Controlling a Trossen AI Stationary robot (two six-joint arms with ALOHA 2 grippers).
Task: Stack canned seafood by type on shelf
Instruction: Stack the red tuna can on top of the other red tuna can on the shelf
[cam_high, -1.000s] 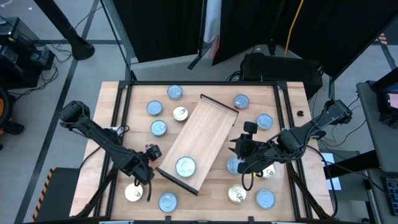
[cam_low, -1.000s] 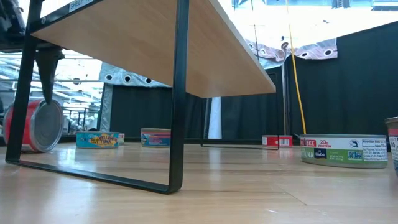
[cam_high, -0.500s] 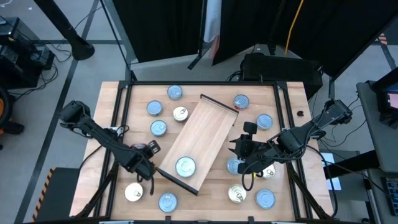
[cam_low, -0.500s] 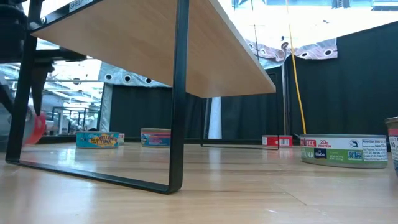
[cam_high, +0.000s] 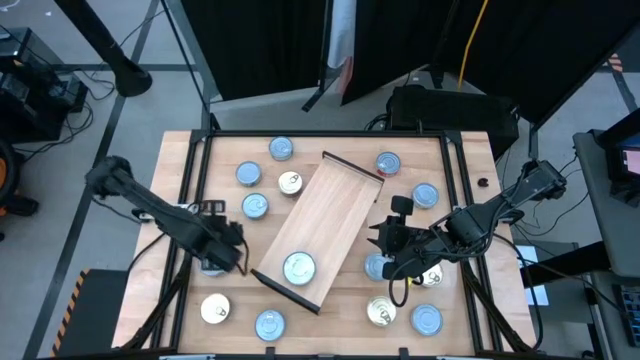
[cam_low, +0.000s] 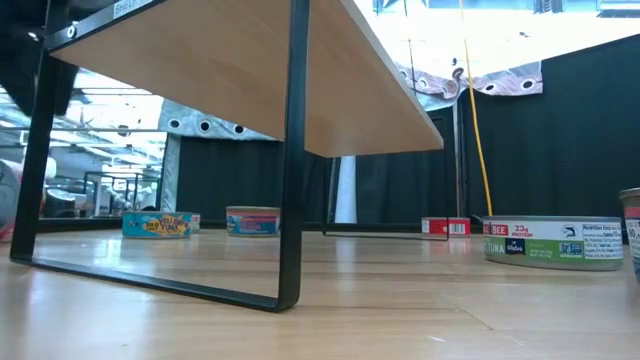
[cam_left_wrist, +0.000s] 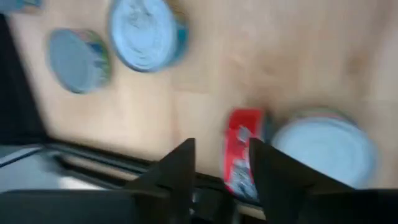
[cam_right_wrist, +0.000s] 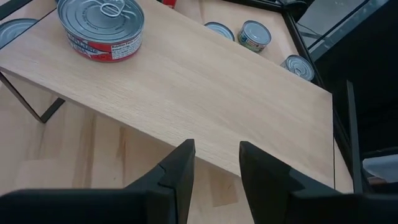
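The shelf (cam_high: 320, 228) is a light wooden board on dark wire legs (cam_low: 290, 200), lying aslant mid-table. One red-walled pull-tab tin (cam_right_wrist: 101, 28) stands on its near end. More tins of canned seafood lie flat around it on the tabletop. My left gripper (cam_left_wrist: 221, 146) hangs open off the shelf's near-left corner, pointing steeply down. Below its fingers is a blurred, tilted red-walled tin (cam_left_wrist: 245, 152). My right gripper (cam_right_wrist: 217, 165) hovers open and empty, right of the shelf, over the board's edge. My left gripper: bare table shows between one finger (cam_left_wrist: 180, 165) and the tin's red wall (cam_left_wrist: 239, 149). The other finger (cam_left_wrist: 273, 168) overlaps the tin, and I cannot tell whether it touches it.
Blue-topped tins (cam_high: 248, 174) (cam_high: 256, 206) (cam_high: 280, 149) and a pale one (cam_high: 291, 183) lie left of the shelf. Others (cam_high: 388, 163) (cam_high: 425, 196) lie to its right. Several more (cam_high: 213, 310) (cam_high: 268, 325) (cam_high: 381, 313) (cam_high: 428, 320) sit along the near edge. A dark frame (cam_high: 195, 200) borders the tabletop.
My left gripper has risen, rolled its wrist and gone toward the table's far left. The red-walled tin stood on its edge beside a finger in the low view. It has blurred and shifted left to the edge of that view.
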